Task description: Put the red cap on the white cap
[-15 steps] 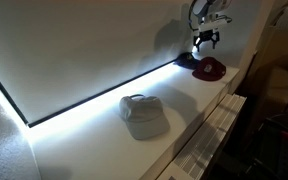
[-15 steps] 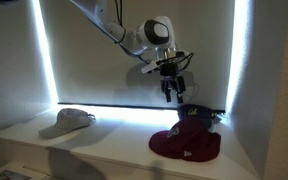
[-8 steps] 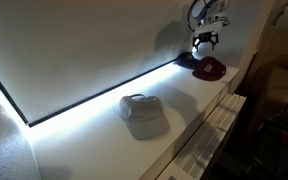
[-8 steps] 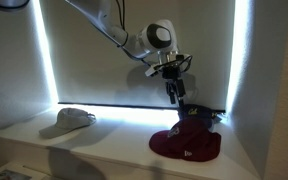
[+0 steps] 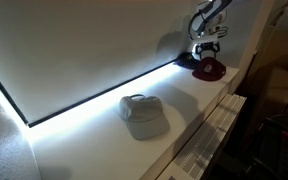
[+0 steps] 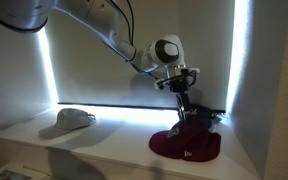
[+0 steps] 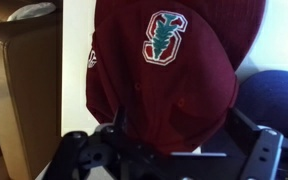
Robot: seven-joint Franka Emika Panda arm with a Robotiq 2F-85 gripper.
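Hovering my gripper (image 6: pixel 187 106) just above red cap (image 6: pixel 187 146), jaws wide, nothing held. Cap sits at the table (image 6: pixel 119 140) end, near the wall. Best to pinch crown fabric squarely, then lift clear. Dark cap (image 7: pixel 276 98) lies just behind, so I must not snag it. White cap (image 5: pixel 144 115) is well apart along the table, nothing between.

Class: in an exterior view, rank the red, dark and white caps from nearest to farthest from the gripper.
1. Red cap, just below the gripper, right end.
2. Dark cap, close behind it; these two are too close to call.
3. White cap, far off at the left end.
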